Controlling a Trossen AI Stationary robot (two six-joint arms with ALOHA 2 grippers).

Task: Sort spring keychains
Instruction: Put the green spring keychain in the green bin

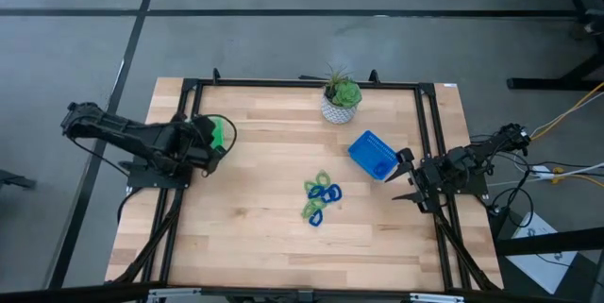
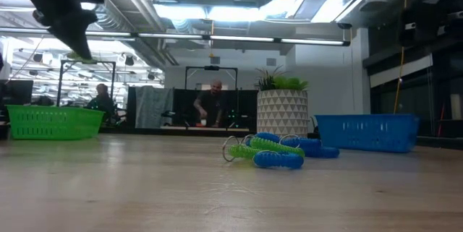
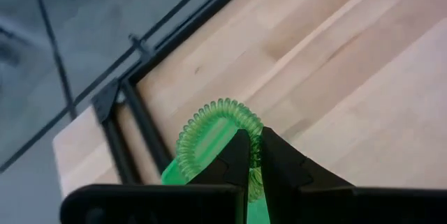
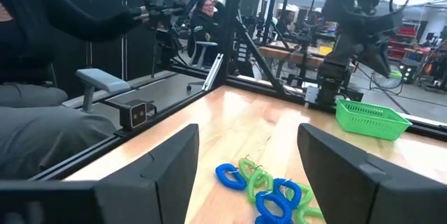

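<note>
From above, the left gripper (image 1: pixel 215 143) hangs over the green tray (image 1: pixel 221 132), which the arm half hides; the pile of spring keychains (image 1: pixel 321 199) lies mid-table. The right gripper (image 1: pixel 408 176) waits spread beside the blue tray (image 1: pixel 373 154). The left wrist view shows fingers (image 3: pixel 237 155) clenched on a green keychain (image 3: pixel 213 128); released off-centre, it could bounce past the rim.

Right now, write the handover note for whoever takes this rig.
Left gripper: shut on a green spring keychain, held above the green tray at the table's left edge.
Right gripper: open, empty, waiting beside the blue tray.
Pile of blue and green keychains lies mid-table, in front of the potted plant.
Done: one green picked up.
Left: drop it, then sort the pile.
</note>
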